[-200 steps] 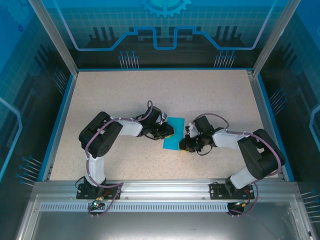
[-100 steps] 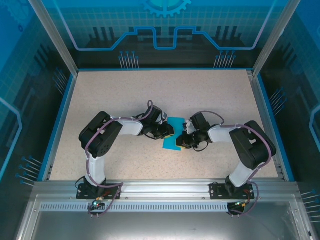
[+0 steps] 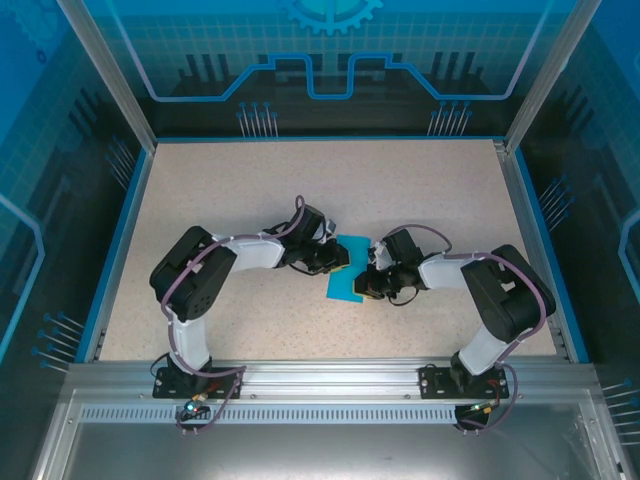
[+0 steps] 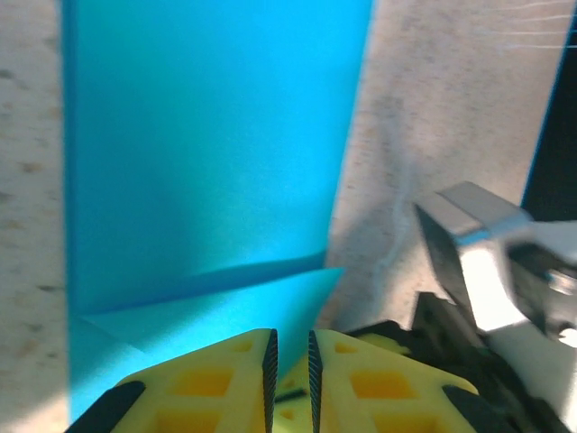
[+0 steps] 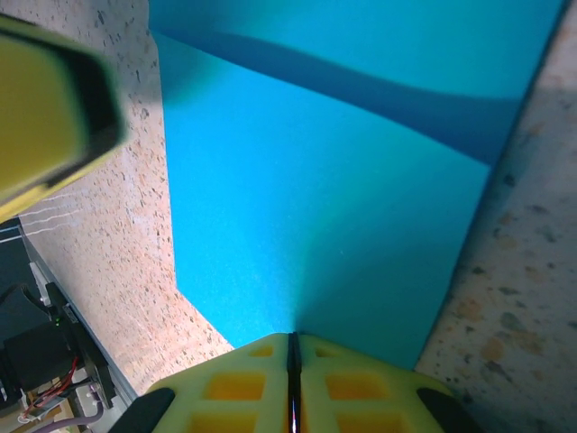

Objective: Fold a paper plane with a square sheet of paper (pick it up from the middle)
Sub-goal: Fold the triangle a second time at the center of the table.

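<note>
Sitting mid-frame in the top view, the folded teal sheet of paper [image 3: 345,282] lies on the worktop [image 3: 220,190], left claw [image 4: 293,356] slightly open above its left edge, right claw [image 5: 291,347] clamped on its right edge.

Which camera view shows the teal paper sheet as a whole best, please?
The top external view: there the paper sheet appears almost whole, lying on the table, though small. The left wrist view shows a close-up with a folded flap; the right wrist view shows overlapping layers, cropped.
</note>
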